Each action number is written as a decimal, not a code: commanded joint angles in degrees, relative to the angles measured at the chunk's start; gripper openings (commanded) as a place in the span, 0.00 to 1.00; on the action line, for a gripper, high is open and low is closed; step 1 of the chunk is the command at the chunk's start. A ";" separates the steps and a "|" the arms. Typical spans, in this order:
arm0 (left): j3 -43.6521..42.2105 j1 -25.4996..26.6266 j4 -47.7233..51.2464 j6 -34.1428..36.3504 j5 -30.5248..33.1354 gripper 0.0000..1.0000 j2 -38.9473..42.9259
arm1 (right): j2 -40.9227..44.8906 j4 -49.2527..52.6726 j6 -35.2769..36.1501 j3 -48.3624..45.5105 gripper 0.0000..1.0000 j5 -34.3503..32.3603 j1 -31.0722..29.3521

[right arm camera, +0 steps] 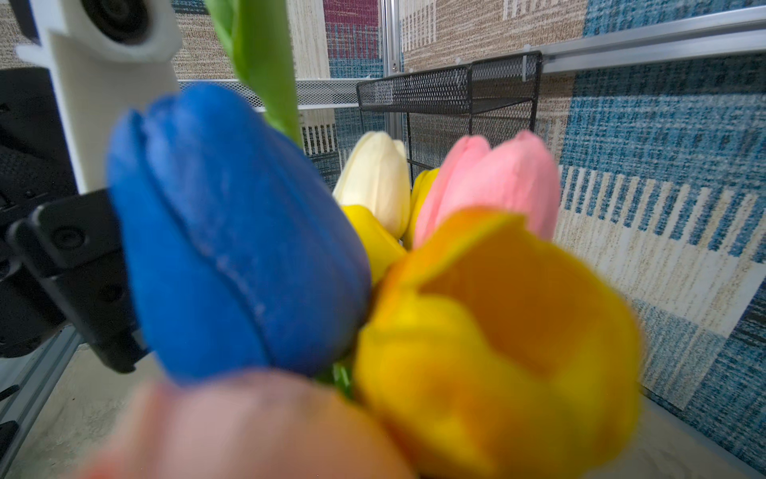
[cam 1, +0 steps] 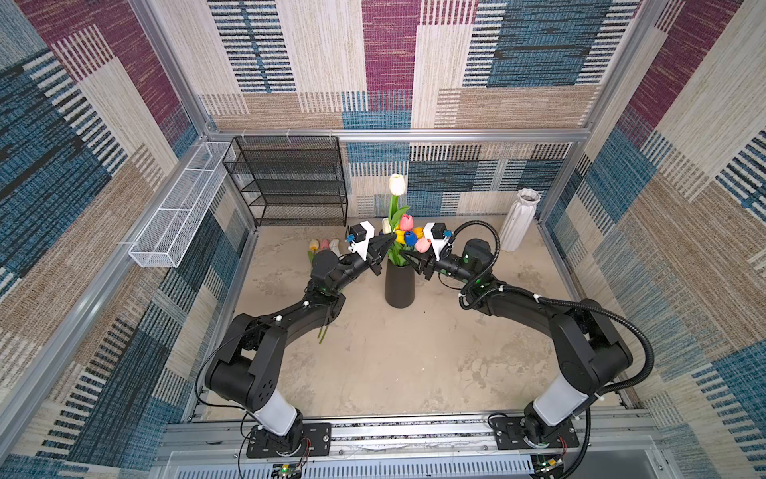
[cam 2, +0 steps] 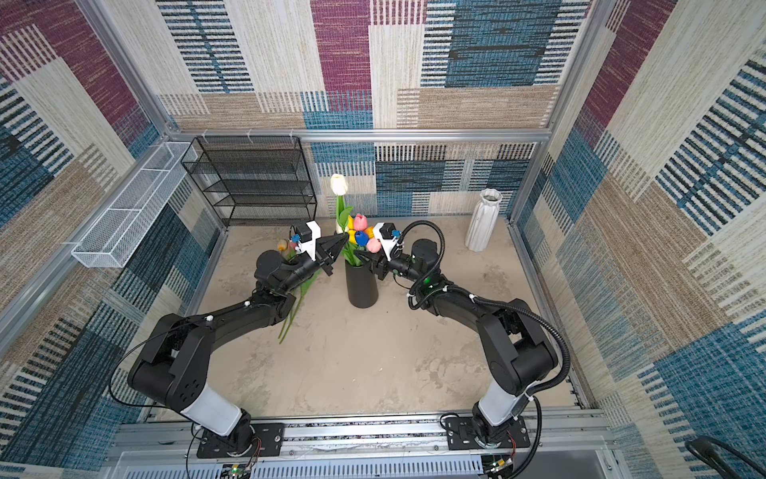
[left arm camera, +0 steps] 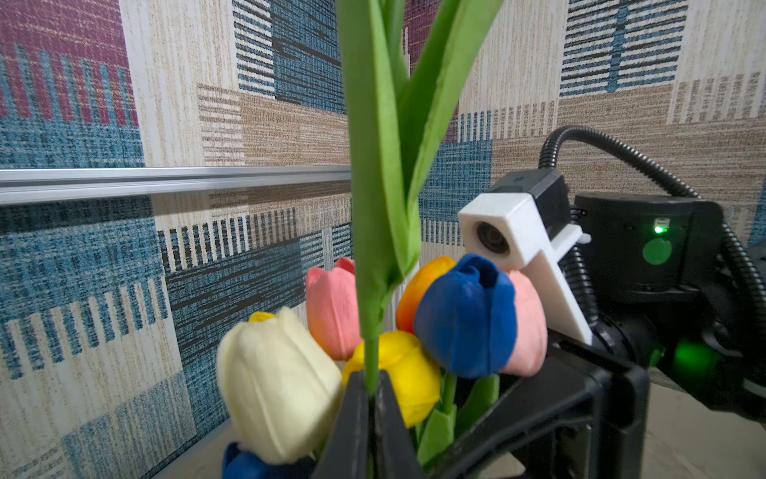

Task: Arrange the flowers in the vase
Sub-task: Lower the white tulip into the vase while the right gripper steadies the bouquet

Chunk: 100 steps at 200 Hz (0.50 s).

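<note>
Left fingers clamped on thin green stem of tall white artificial tulip, head high above colourful tulip bunch in black cylindrical vase. Right fingers beside vase mouth; apart. Push stem straight down, upright; release once seated.

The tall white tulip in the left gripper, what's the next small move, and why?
Probably lower the left gripper a little, easing the tall white tulip further down into the black vase. The jaws are shut on its stem, and its head stands well above the other tulips in the vase.
</note>
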State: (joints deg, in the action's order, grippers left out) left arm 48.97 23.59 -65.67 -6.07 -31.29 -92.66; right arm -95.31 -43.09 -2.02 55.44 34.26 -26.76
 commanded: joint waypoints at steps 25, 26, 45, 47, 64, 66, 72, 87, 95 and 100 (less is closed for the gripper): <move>-3.36 1.28 -3.40 1.67 2.45 0.00 -0.28 | -0.18 -3.11 0.00 0.20 0.48 -0.51 0.14; -3.36 1.28 -3.41 1.67 2.45 0.00 -0.30 | -0.20 -3.17 0.00 0.24 0.48 -0.51 0.14; -3.53 1.45 -3.63 2.06 2.70 0.00 -1.01 | -0.36 -3.49 -0.27 0.28 0.48 -0.64 0.13; -3.60 1.41 -3.71 2.10 2.78 0.00 -1.13 | -0.39 -3.53 -0.31 0.28 0.48 -0.61 0.13; -3.71 1.54 -5.15 1.88 2.90 0.00 -1.95 | -0.40 -3.75 -0.46 0.19 0.49 -0.64 0.13; -3.75 1.54 -5.34 1.86 2.90 0.01 -2.01 | -0.45 -3.75 -0.44 0.24 0.49 -0.68 0.13; -3.91 1.54 -5.95 1.85 2.81 0.05 -2.10 | -0.41 -3.75 -0.44 0.12 0.49 -0.69 0.13; -4.19 1.54 -7.13 1.76 2.30 0.17 -2.29 | -0.32 -3.69 -0.44 0.02 0.49 -0.96 0.14; -4.24 1.54 -7.25 1.67 2.11 0.25 -2.11 | -0.19 -3.58 -0.35 0.02 0.49 -0.97 0.15; -4.30 1.54 -7.22 1.60 2.15 0.27 -1.96 | -0.20 -3.58 -0.31 0.02 0.50 -0.94 0.16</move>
State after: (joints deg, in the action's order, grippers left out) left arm 44.93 25.15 -68.82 -5.80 -28.71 -94.85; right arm -95.66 -44.16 -2.07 55.44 33.87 -26.55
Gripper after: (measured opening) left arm 0.190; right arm 0.494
